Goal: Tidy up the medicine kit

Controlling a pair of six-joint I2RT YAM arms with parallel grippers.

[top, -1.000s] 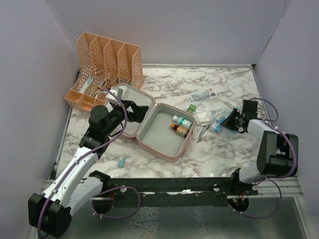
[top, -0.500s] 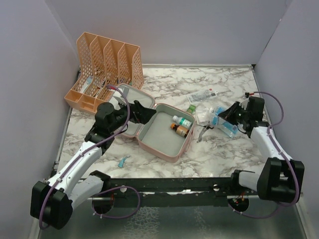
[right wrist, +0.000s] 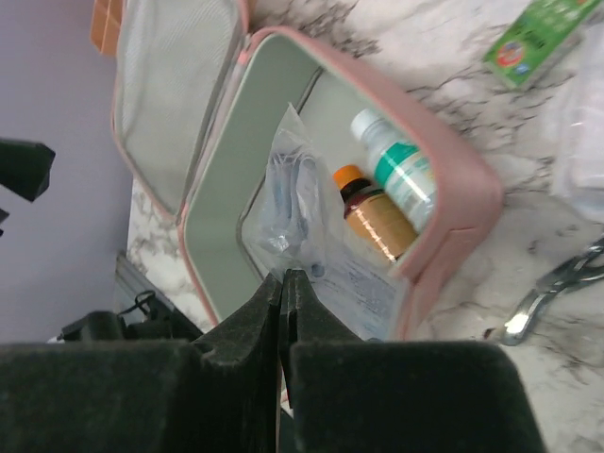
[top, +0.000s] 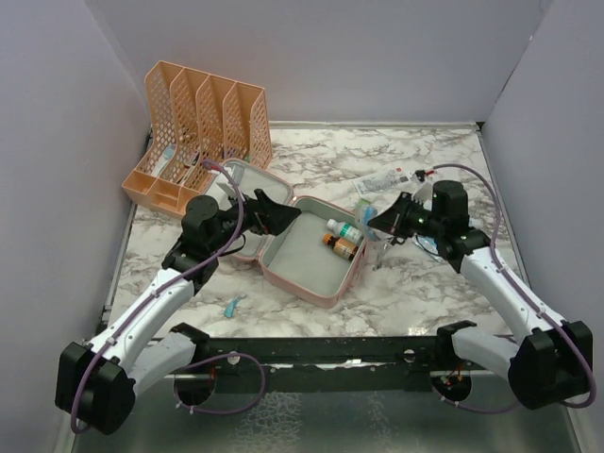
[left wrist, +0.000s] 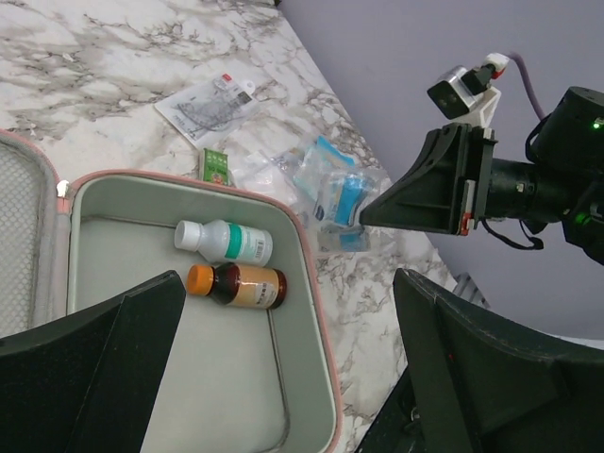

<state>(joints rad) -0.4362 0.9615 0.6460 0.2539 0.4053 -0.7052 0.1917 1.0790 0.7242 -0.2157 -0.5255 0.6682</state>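
The pink medicine kit [top: 304, 285] lies open in the middle, lid [top: 247, 185] to the left. A white bottle [top: 345, 228] and a brown orange-capped bottle [top: 342, 246] lie in its grey-green base [left wrist: 189, 377]. My right gripper [top: 377, 225] is shut on a clear plastic packet [right wrist: 297, 212] with blue contents, hanging over the kit's right wall [right wrist: 453, 203]. My left gripper [top: 274, 215] is open and holds nothing, hovering above the hinge; its fingers [left wrist: 94, 368] frame the base in the left wrist view.
An orange perforated file rack [top: 203, 123] stands at the back left. A white sachet [top: 385, 179], a green box [top: 361, 204] and a metal tool [top: 382, 250] lie right of the kit. A small blue item [top: 232, 305] rests near the front edge.
My right gripper closed on the packet, lifted it off the pile at the right and swung left to the kit. My left gripper shifted slightly right and stayed open.
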